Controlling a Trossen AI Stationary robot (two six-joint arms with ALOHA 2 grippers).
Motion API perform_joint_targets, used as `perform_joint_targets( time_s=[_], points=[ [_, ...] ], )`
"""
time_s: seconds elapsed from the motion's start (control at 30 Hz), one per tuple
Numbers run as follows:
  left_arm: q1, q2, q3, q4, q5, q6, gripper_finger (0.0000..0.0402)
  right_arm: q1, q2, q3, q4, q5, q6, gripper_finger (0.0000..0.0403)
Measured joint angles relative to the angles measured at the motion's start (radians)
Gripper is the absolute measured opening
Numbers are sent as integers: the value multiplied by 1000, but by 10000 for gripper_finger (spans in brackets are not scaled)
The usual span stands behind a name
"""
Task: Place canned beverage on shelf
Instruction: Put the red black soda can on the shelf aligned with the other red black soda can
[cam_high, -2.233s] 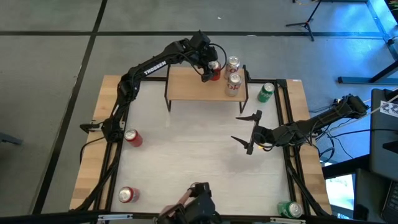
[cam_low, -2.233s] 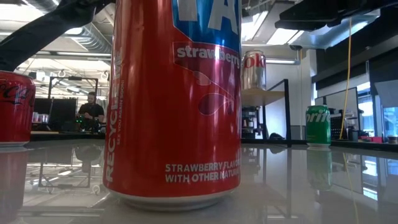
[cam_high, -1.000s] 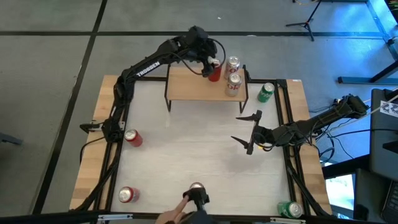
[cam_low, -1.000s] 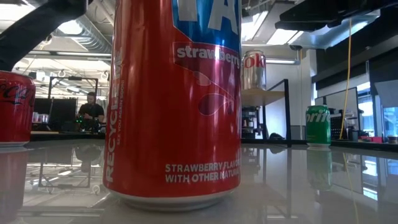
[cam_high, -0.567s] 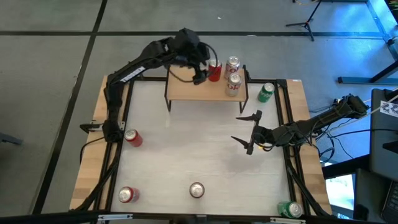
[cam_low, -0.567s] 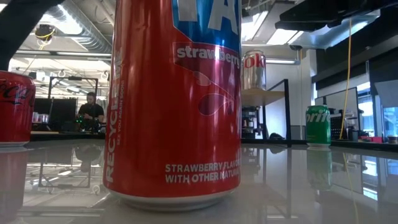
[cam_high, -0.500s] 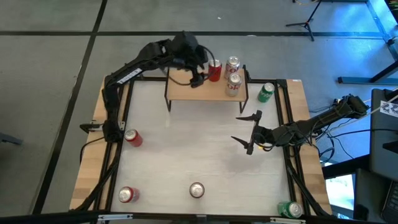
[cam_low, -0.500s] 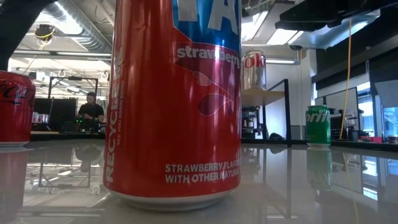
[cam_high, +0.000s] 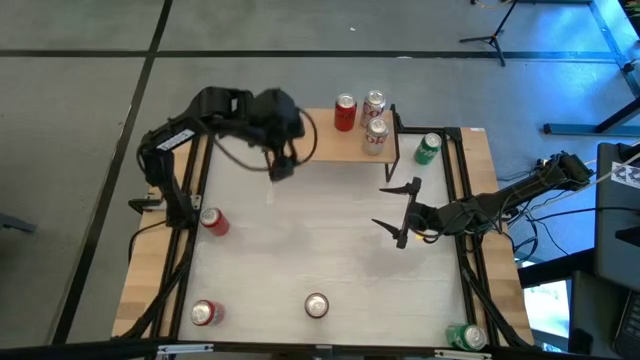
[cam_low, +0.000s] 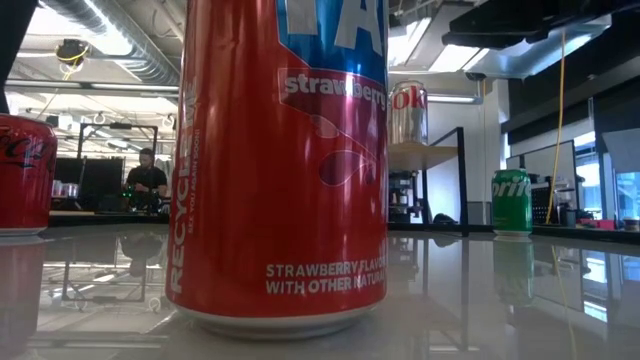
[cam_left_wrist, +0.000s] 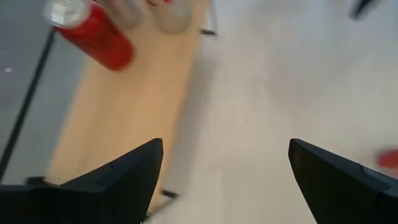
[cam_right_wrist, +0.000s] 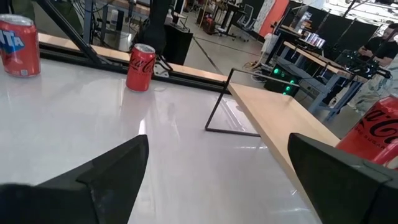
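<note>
The left gripper (cam_high: 283, 168), released, has pulled back from the shelf (cam_high: 322, 146); the nearest upright can (cam_high: 213, 221) stands at 2 o'clock from it.

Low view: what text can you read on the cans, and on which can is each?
"strawberry", "STRAWBERRY FLAVOR WITH OTHER NATUR…", "RECYC…": big red can nearest the camera.
"Sprite": green can.
"oke", cut off: silver can on the shelf.
Coca-Cola script, partly cut off: red can at the left edge.
</note>
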Motion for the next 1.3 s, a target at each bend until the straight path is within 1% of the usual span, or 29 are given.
perform_joint_targets(
  time_s=[0.07,0.17,0.37,0.6,0.7,0.83,1.0,1.2,1.3],
  points=[
    [-46,-4,0,-16,-3,-27,338,0,0,0,10,0,8,381],
    [-112,-15,0,-26,-36,-69,338,0,0,0,18,-15,9,381],
    [-230,-37,0,-25,-151,-155,338,2,0,0,18,-19,12,381],
    [-345,-67,-3,-24,-248,-250,338,2,0,0,13,-19,26,381],
    [-385,-102,-37,-24,-279,-290,338,2,0,0,12,-19,26,381],
    [-431,-172,-134,-24,-338,-368,338,2,0,0,14,-19,26,381],
    [-477,-296,-341,-18,-392,-495,338,2,0,0,15,-19,26,381],
    [-525,-405,-552,19,-403,-618,338,2,0,0,18,-19,26,381],
    [-545,-434,-630,15,-376,-684,338,2,0,0,22,-19,26,381]
  ],
)
